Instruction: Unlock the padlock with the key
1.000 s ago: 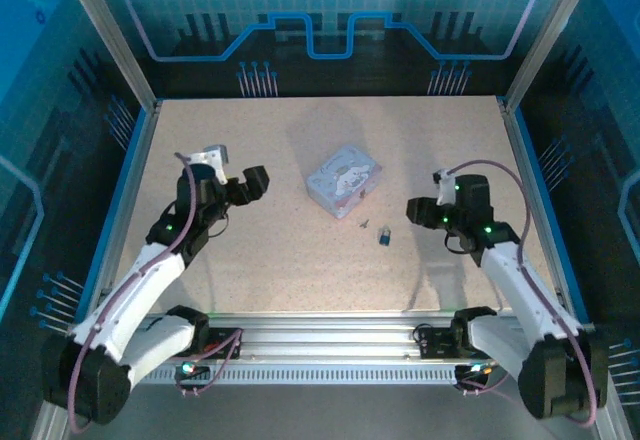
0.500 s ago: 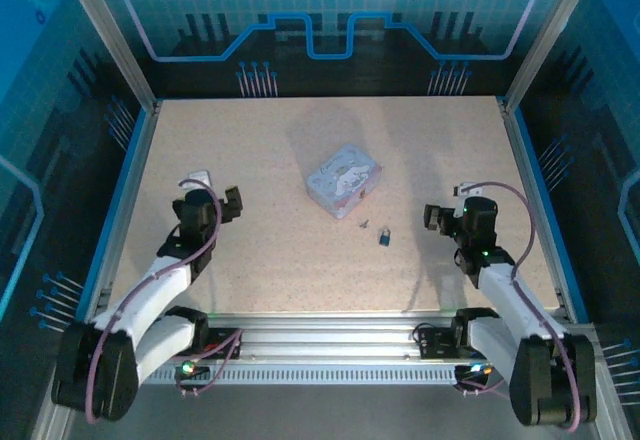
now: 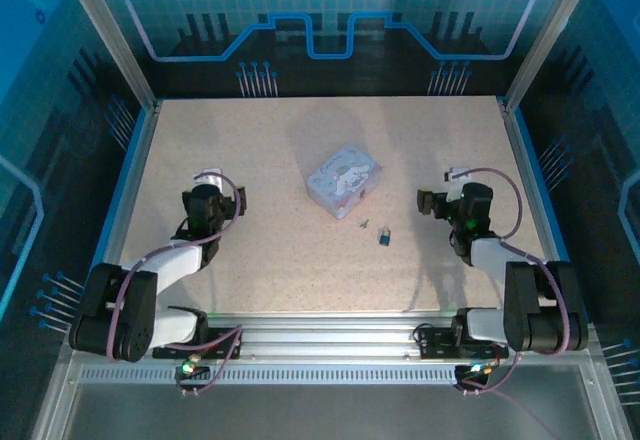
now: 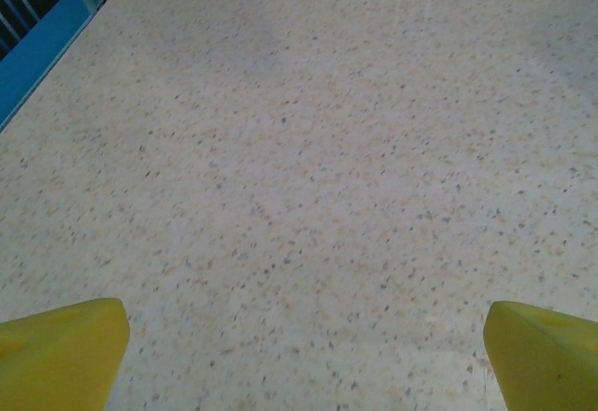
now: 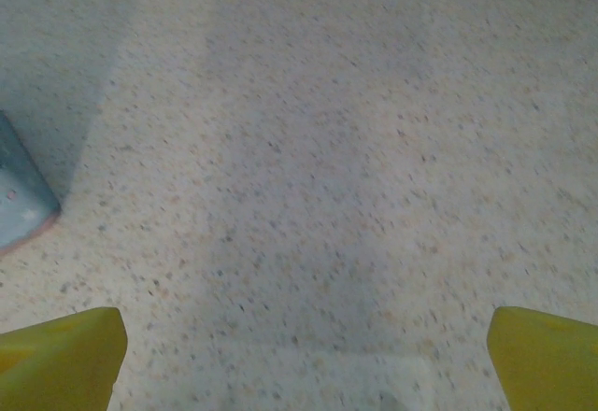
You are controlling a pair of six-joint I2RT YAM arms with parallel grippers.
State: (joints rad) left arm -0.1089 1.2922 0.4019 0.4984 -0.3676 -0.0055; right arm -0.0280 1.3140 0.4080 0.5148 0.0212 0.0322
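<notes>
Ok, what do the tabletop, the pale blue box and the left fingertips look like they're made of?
Tabletop: beige speckled laminate or stone-effect board, with a slight sheen from pale reflections. Pale blue box: printed tin or card, too small to tell. Left fingertips: evenly yellow, matte, likely plastic or rubber.

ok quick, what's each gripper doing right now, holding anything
left gripper: open, holding nothing
right gripper: open, holding nothing

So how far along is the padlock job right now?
Done: nothing I can confirm; the padlock lies on the table, too small to tell if its shackle is open. In hand: nothing; the left gripper and right gripper are open and empty. Left: grasp the key lying beside the padlock and turn it in the lock.
</notes>
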